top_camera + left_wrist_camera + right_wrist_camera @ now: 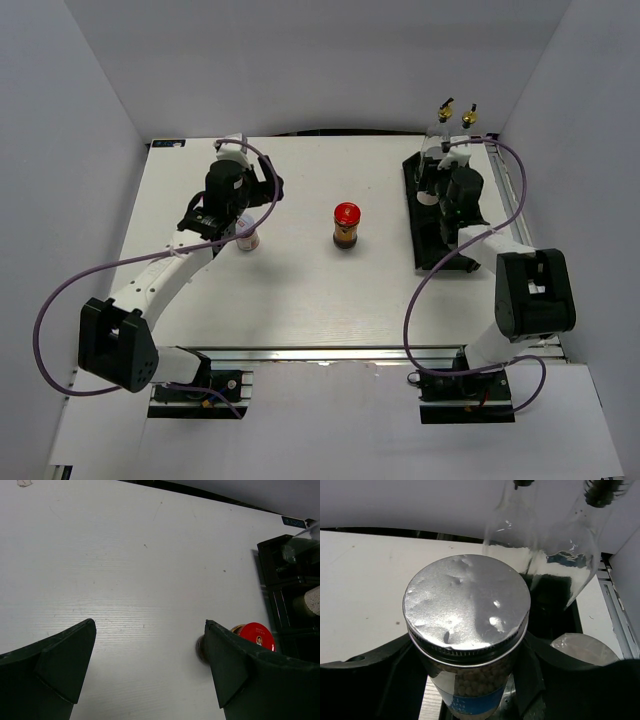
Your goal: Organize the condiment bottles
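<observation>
Open tabletop (300, 290) around red-lidded jar (346, 225)

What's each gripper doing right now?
Left gripper: open, empty.
Right gripper: closed on the blue-labelled shaker.

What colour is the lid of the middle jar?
Red; the lid shows best in the top view.

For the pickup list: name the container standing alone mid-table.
The red-lidded dark jar: upright on the table with nothing near it. Another small jar sits close by the left gripper; the others are at the black tray.
</observation>
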